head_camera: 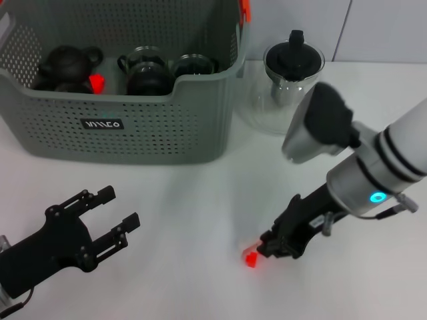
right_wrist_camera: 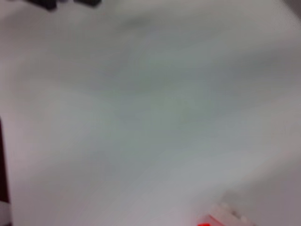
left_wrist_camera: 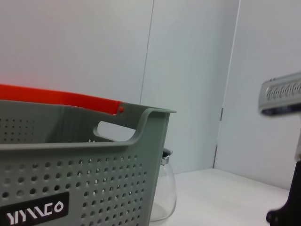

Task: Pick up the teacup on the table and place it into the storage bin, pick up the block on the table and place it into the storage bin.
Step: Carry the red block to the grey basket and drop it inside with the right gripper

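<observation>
Nearest to us, on the left, we've got the left gripper [head_camera: 110, 217] sitting low over the white table [head_camera: 193, 200], fingers spread apart with nothing between them. It's well short of the bin and well apart from the block.

Over on the near right, the right gripper [head_camera: 267, 248] is down at the table surface, right at the small red block [head_camera: 251, 258]. The block sits on the table just at the tip of the gripper, touching or nearly so. We honestly can't tell if the jaws are parted or pinched around it, since the black fingers blur together from above. In the right wrist view we only get a sliver of the block [right_wrist_camera: 205, 224] at the edge of the picture, with bare table beyond it.

Farther back on the left is the storage bin [head_camera: 133, 133], grey-green with perforated sides, a black label and an orange clip on its far right rim. Inside we can see a dark teapot [head_camera: 67, 67], a bit of something red next to it, and a couple of dark glassy cups [head_camera: 147, 72]. From the left wrist view the storage bin [left_wrist_camera: 94, 179] fills the near side.

Just right of the bin, at the far side, stands a clear glass teapot [head_camera: 283, 87] with a black lid.
</observation>
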Action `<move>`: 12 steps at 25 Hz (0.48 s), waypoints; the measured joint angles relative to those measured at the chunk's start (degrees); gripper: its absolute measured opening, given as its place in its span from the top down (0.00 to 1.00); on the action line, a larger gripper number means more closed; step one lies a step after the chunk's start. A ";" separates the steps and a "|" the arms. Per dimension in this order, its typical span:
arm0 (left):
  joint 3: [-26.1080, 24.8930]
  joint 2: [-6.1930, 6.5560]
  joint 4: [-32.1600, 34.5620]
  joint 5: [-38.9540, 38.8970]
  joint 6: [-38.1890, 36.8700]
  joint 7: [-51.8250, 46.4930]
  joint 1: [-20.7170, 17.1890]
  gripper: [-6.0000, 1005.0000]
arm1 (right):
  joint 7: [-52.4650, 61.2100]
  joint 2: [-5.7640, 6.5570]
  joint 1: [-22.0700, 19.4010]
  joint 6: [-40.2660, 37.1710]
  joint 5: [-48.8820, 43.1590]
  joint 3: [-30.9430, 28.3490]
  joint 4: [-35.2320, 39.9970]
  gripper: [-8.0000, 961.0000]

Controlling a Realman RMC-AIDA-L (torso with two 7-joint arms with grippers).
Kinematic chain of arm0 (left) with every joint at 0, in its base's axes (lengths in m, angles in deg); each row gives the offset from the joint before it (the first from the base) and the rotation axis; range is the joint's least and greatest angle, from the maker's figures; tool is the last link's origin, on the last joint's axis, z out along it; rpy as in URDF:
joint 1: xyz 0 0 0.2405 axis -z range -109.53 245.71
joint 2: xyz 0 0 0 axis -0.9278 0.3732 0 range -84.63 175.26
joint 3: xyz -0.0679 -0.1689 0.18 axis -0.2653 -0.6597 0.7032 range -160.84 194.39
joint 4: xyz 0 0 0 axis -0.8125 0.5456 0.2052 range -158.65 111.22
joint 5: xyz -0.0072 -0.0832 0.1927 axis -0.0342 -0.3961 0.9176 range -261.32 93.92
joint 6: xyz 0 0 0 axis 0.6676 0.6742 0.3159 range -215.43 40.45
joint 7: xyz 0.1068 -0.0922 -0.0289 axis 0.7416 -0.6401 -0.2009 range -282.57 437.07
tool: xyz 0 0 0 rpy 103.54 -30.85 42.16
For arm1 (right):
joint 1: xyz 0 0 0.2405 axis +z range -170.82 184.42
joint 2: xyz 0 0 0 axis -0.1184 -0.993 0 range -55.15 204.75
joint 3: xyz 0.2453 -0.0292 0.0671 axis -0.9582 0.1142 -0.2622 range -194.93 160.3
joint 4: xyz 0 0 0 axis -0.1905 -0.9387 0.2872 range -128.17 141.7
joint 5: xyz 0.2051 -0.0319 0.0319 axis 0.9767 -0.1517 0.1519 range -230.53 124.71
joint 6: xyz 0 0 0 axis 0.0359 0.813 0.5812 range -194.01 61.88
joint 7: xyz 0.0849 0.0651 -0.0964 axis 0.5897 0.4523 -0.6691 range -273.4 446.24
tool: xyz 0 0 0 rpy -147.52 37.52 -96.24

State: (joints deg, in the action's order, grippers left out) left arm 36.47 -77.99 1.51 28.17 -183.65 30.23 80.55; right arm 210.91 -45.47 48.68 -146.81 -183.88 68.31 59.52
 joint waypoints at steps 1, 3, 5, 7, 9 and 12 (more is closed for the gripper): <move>0.00 0.00 0.00 -0.03 0.00 0.00 -0.06 0.33 | -0.11 0.01 -0.44 -1.32 0.01 -1.21 1.30 0.81; 0.00 0.00 0.02 -0.10 0.00 0.00 -0.14 0.33 | -0.40 0.06 -1.40 -3.90 0.10 -4.62 4.40 0.81; 0.00 0.00 0.11 -0.16 0.00 0.00 -0.18 0.33 | -1.30 0.11 -2.10 -6.76 1.27 -8.57 7.51 0.81; 0.00 0.00 0.14 -0.23 0.00 0.00 -0.19 0.33 | -3.23 0.13 -2.85 -10.55 4.87 -13.40 11.28 0.81; -0.01 0.00 0.13 -0.26 0.01 0.00 -0.20 0.33 | -5.12 0.13 -3.51 -12.95 9.83 -16.86 14.76 0.81; -0.01 0.00 0.12 -0.26 0.00 0.00 -0.16 0.33 | -7.24 0.13 -3.79 -12.30 18.35 -19.59 18.98 0.81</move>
State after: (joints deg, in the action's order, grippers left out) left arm 36.46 -77.99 1.64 27.91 -183.64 30.23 80.39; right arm 203.67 -45.34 44.89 -159.11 -165.53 48.71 78.50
